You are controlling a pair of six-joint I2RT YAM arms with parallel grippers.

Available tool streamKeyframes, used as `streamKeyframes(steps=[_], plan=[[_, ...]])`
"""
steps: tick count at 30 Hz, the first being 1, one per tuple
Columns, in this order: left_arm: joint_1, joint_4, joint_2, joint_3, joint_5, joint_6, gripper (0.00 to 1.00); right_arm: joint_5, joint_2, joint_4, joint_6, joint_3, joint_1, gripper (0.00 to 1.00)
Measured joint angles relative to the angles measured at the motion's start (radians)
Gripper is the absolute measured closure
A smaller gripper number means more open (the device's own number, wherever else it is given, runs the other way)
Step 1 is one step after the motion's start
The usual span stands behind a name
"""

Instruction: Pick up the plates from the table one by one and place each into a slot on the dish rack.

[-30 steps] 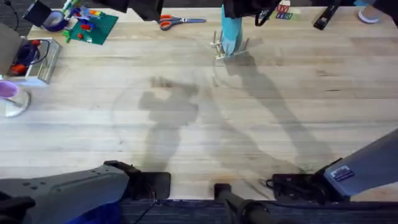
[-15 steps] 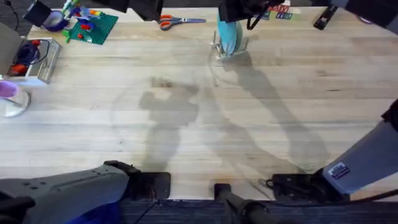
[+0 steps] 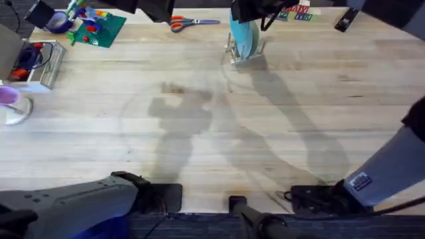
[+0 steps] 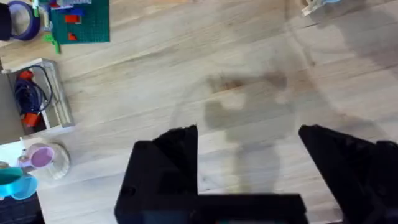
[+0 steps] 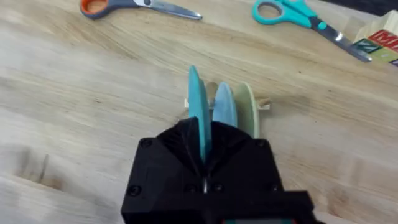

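Light wooden desk (image 3: 279, 113) of long planks, grain running side to side, filling nearly the whole overhead view. Soft grey shadows spread across its middle — lit from above. Along the far edge: orange-handled scissors (image 3: 189, 23), a green studded baseplate (image 3: 99, 30) with small coloured bricks on it, a roll of purple tape (image 3: 58, 23). At the far left, a white open-sided box (image 4: 43, 93) holding an orange-and-black object with a coiled cable; beside it, a clear cup (image 3: 10, 103) with a purple inside. Teal-handled scissors (image 5: 292, 15) and printed wooden blocks (image 5: 379, 43) toward the far right — dark strip beyond the desk's far edge.
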Motion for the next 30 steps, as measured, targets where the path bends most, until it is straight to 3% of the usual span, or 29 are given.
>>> streamKeyframes(steps=[30], plan=[[0.0,0.001,0.0,0.0,0.0,0.0,0.007,0.004,0.062,0.017,-0.034,0.0,-0.011,0.974]])
